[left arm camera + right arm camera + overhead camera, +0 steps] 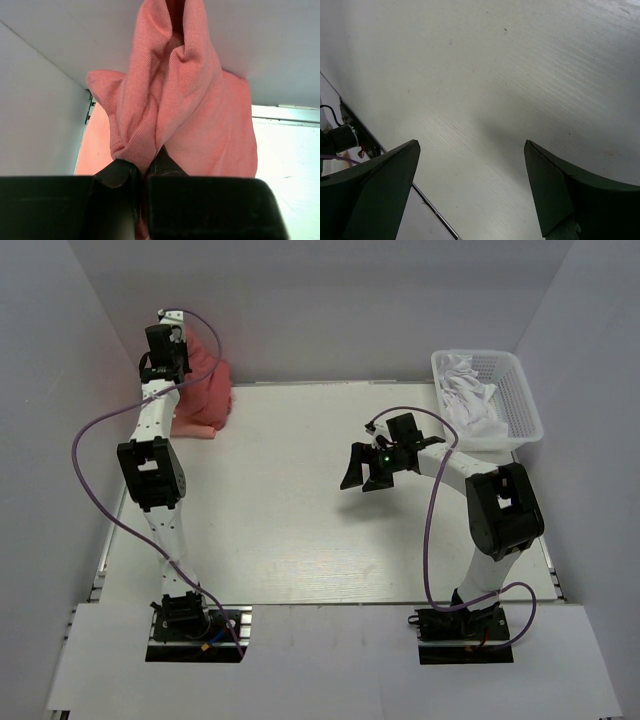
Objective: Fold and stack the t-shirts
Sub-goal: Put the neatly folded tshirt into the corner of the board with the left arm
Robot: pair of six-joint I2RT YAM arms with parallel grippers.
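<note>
A brick-red t-shirt (205,390) hangs bunched at the table's far left corner, its lower part resting on the table. My left gripper (165,365) is raised there and shut on a fold of this t-shirt (175,100); in the left wrist view the cloth is pinched between the closed jaws of the left gripper (142,172). My right gripper (365,472) hovers over the middle of the table, open and empty; in the right wrist view the right gripper (470,150) shows only bare table between its fingers. A salmon-pink t-shirt lies under the brick-red one.
A white plastic basket (520,405) with white cloth (470,395) in it stands at the far right. White walls enclose the table on the left, back and right. The table's near edge (427,202) shows in the right wrist view.
</note>
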